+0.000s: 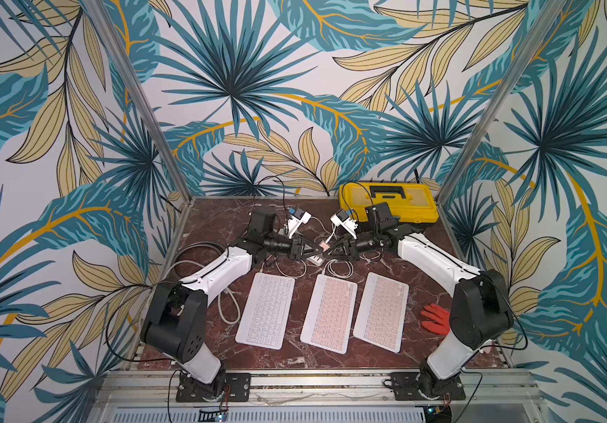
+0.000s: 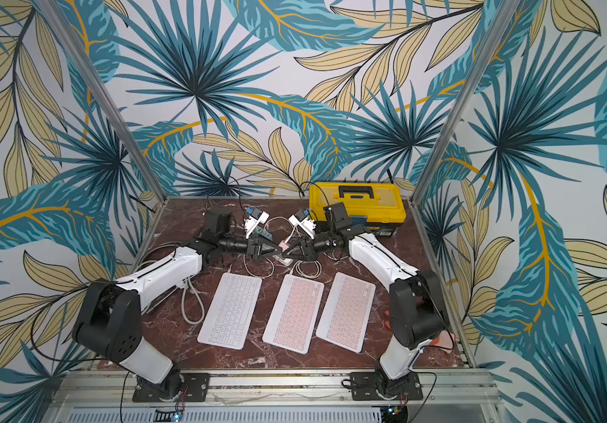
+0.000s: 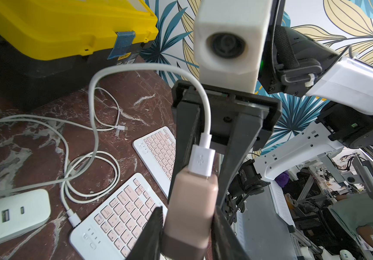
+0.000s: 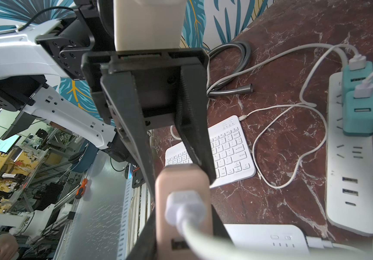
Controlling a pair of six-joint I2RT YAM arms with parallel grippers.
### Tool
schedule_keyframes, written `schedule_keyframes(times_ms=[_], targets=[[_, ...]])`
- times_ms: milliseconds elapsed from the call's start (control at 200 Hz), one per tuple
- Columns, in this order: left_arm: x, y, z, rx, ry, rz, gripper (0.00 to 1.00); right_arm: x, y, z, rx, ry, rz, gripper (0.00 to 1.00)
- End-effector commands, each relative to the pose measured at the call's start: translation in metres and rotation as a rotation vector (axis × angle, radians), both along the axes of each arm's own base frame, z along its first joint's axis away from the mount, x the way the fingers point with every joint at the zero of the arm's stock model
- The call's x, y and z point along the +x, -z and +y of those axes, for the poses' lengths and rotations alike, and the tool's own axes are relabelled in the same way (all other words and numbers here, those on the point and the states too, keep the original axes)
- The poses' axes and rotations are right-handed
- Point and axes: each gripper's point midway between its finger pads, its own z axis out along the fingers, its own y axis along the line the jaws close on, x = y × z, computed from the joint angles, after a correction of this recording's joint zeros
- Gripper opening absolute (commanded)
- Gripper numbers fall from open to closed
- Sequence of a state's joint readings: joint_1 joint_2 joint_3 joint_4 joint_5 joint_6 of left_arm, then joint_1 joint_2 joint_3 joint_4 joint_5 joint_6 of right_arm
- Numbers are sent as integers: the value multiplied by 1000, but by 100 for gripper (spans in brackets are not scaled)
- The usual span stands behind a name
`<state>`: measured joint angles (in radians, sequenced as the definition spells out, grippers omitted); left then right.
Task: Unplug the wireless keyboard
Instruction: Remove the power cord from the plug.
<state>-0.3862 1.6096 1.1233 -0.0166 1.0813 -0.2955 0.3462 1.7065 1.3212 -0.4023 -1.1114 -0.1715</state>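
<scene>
A pink charger block hangs in the air between my two grippers, apart from the white power strip. My left gripper is shut on its sides. My right gripper is shut on the same block from the opposite end. A white USB plug sits in the block, and its white cable loops down to the pink-keyed middle keyboard. In both top views the fingertips meet above the strip, left gripper and right gripper.
A white keyboard and another pink-keyed keyboard flank the middle one. Two teal chargers with cables stand in the strip. A yellow toolbox sits at the back right, a red glove near the right arm, and a grey hose at the left.
</scene>
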Motion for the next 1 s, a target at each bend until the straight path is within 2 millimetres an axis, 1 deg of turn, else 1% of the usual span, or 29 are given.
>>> schedule_keyframes(times_ms=[0,100,205,295,350,441,516,531,551,646,706,751,861,996], targets=[[-15,-3,-12,-24,69,36,0,16,6,7,-35,35,-64,33],[-10,-4,-7,-18,41,27,0,23,11,0,-76,81,-79,44],[0,-4,4,-8,-16,13,0,30,13,-10,-95,139,-75,51],[9,-1,13,7,-67,11,0,37,14,-19,-88,196,-69,57],[13,1,16,14,-87,12,0,40,15,-23,-88,221,-61,59],[21,7,19,40,-136,5,0,44,14,-26,-94,260,-33,60],[29,18,23,79,-195,3,0,48,14,-28,-98,305,10,60],[31,20,24,87,-208,2,0,53,9,-28,-83,319,-8,60],[33,23,26,98,-225,2,0,55,9,-28,-78,338,2,60],[44,36,32,151,-301,-7,0,67,7,-30,-51,436,82,60],[49,43,35,186,-346,-19,0,72,9,-30,-33,498,150,60],[52,48,35,211,-372,-31,0,74,11,-27,-30,526,197,59],[58,55,35,258,-425,-53,0,78,24,-19,-54,603,295,57],[62,61,32,308,-475,-80,0,81,37,1,-67,631,360,56]])
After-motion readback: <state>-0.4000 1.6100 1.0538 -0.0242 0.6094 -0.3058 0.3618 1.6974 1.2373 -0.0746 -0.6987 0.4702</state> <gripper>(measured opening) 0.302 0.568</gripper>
